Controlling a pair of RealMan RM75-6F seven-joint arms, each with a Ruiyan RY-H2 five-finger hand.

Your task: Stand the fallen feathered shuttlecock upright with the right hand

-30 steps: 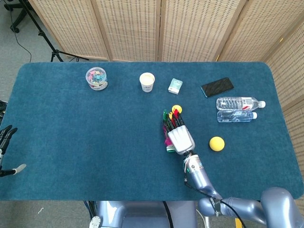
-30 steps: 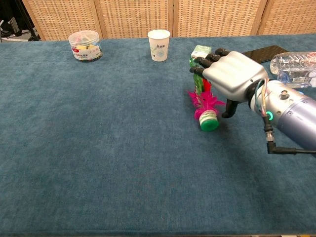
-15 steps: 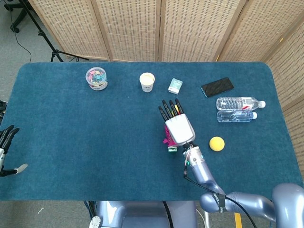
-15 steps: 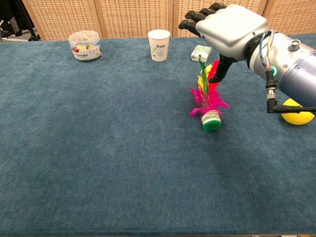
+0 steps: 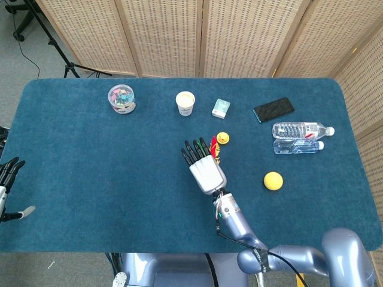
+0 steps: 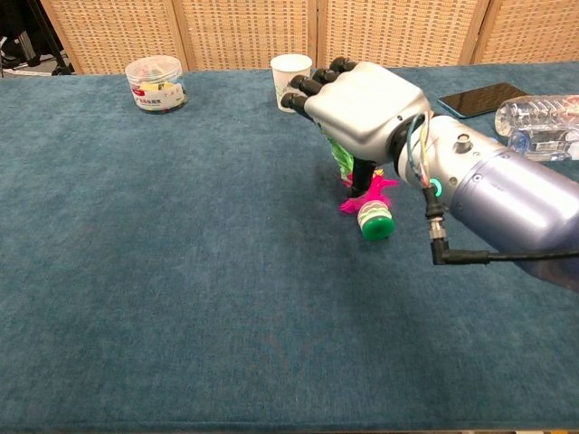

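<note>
The feathered shuttlecock (image 6: 370,210) lies tipped on the blue table (image 6: 181,289), its green base facing the chest camera and its pink and green feathers running back under my right hand (image 6: 362,99). That hand hovers palm-down just above the feathers, fingers stretched forward and apart, thumb hanging down beside the feathers; nothing is plainly gripped. In the head view the right hand (image 5: 204,168) hides most of the shuttlecock, and only red and yellow feather tips (image 5: 214,149) show. My left hand (image 5: 8,179) rests at the far left edge, fingers apart and holding nothing.
Along the far side stand a clear jar (image 5: 121,98) of coloured bits, a paper cup (image 5: 185,103), a small box (image 5: 221,108) and a phone (image 5: 273,109). Two water bottles (image 5: 301,137) lie at the right. A yellow ball (image 5: 273,180) and a small yellow object (image 5: 222,137) sit nearby.
My right hand has swung left and risen a little over the shuttlecock. The shuttlecock, already tipped half a second ago, still lies with its base toward the chest camera, shifted slightly left.
</note>
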